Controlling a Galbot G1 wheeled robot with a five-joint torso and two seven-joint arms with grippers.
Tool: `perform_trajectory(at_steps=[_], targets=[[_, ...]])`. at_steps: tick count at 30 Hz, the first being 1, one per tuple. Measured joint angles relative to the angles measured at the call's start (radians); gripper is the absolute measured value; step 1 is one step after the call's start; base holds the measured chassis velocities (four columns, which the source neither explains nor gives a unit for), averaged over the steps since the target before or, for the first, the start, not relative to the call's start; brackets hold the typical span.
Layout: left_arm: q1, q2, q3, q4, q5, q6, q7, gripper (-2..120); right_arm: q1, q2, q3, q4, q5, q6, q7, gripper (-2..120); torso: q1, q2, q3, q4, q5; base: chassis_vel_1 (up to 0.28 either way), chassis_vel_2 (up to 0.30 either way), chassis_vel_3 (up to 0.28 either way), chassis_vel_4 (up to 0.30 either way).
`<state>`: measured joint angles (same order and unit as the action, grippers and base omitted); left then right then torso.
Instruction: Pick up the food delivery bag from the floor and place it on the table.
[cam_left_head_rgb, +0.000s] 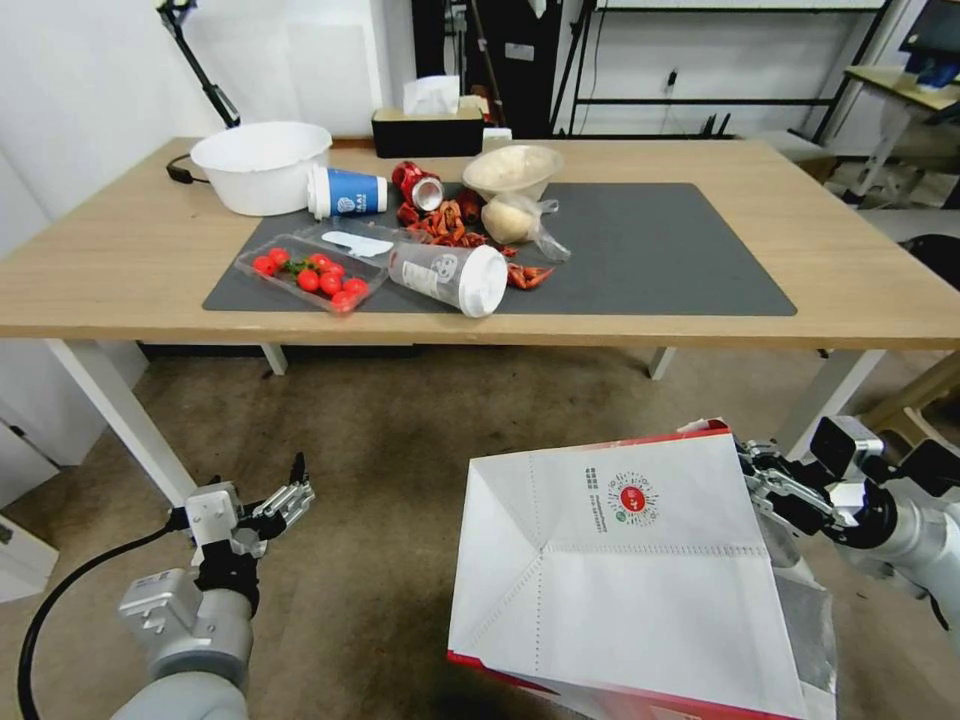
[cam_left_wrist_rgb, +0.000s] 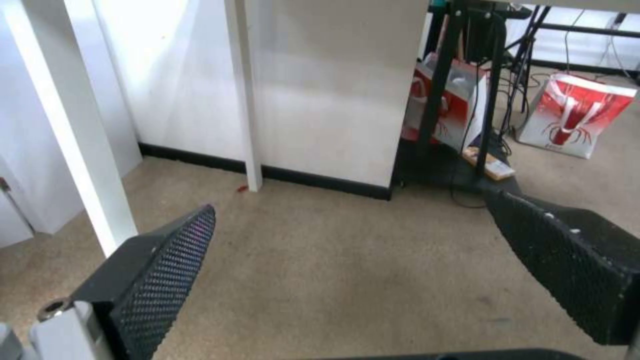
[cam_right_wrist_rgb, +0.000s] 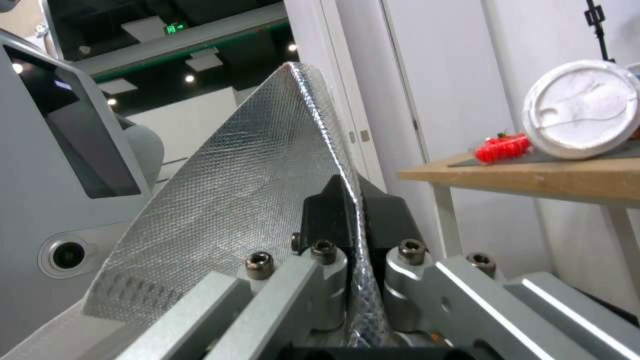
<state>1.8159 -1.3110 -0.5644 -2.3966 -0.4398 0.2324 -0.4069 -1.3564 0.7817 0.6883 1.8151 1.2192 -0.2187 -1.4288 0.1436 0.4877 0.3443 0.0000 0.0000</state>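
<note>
Right claw (cam_left_head_rgb: 765, 480) pinching foil edge of food delivery bag (cam_left_head_rgb: 620, 570), lower right of frame, clear of floor (cam_left_head_rgb: 380, 450). Left claw (cam_left_head_rgb: 285, 500) wide, idle, lower left. Risk: thin edge grip slipping or tearing short of surface (cam_left_head_rgb: 850, 270).

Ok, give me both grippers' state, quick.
Left gripper: open, empty, low over the floor.
Right gripper: shut on the bag edge.

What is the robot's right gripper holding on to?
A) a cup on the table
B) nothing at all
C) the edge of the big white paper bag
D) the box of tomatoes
C. The right gripper is pinched shut on the silver-lined edge of the food delivery bag, which hangs lifted in front of the table, while the left gripper is open over the floor.
</note>
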Motion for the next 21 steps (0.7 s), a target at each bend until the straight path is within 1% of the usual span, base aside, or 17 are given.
perform_trajectory(at_steps=[1,2,4,6,9,10,13,18,21], targets=[[-0.001,0.0,0.0,0.0,0.0,0.0,0.0,100,0.0,0.0,0.0,0.001,0.0,0.0,0.001,0,0.004,0.011,0.007,0.0,0.0,0.0,0.0,0.0,0.0],[-0.001,0.0,0.0,0.0,0.0,0.0,0.0,100,0.0,0.0,0.0,0.001,0.0,0.0,0.001,0,0.004,0.011,0.007,0.0,0.0,0.0,0.0,0.0,0.0],[-0.002,0.001,-0.001,0.001,-0.001,0.001,0.0,100,-0.003,0.002,0.0,0.003,-0.002,0.001,0.002,0,0.011,0.029,0.018,0.0,0.0,0.0,0.0,0.0,0.0],[-0.002,0.002,-0.002,0.001,-0.001,0.001,0.0,100,-0.003,0.003,0.0,0.003,-0.002,0.001,0.002,0,0.013,0.035,0.022,0.0,0.0,0.0,0.0,0.0,0.0],[-0.003,0.003,-0.004,0.002,-0.001,0.002,0.0,100,-0.002,0.004,0.0,0.006,-0.003,0.001,0.004,0,0.022,0.058,0.036,0.0,-0.0001,0.0,0.0,0.0,0.0],[-0.003,0.003,-0.004,0.002,-0.001,0.002,0.0,100,-0.002,0.004,0.0,0.006,-0.003,0.001,0.004,0,0.022,0.058,0.036,0.0,-0.0001,0.0,0.0,0.0,0.0],[-0.004,0.003,-0.004,0.002,-0.001,0.003,-0.001,100,-0.002,0.005,0.0,0.007,-0.003,0.001,0.007,0,0.031,0.08,0.05,0.0,0.0,0.0,0.0,0.0,0.0],[-0.004,0.003,-0.004,0.002,-0.001,0.004,-0.001,100,-0.001,0.006,-0.001,0.007,-0.004,0.001,0.009,0,0.037,0.098,0.061,0.0,0.0,0.0,0.0,0.0,0.0],[-0.005,0.003,-0.004,0.002,-0.001,0.007,-0.001,100,0.001,0.006,-0.002,0.007,-0.005,0.001,0.01,0,0.045,0.119,0.073,0.0,0.0,0.0,0.0,0.0,0.0]])
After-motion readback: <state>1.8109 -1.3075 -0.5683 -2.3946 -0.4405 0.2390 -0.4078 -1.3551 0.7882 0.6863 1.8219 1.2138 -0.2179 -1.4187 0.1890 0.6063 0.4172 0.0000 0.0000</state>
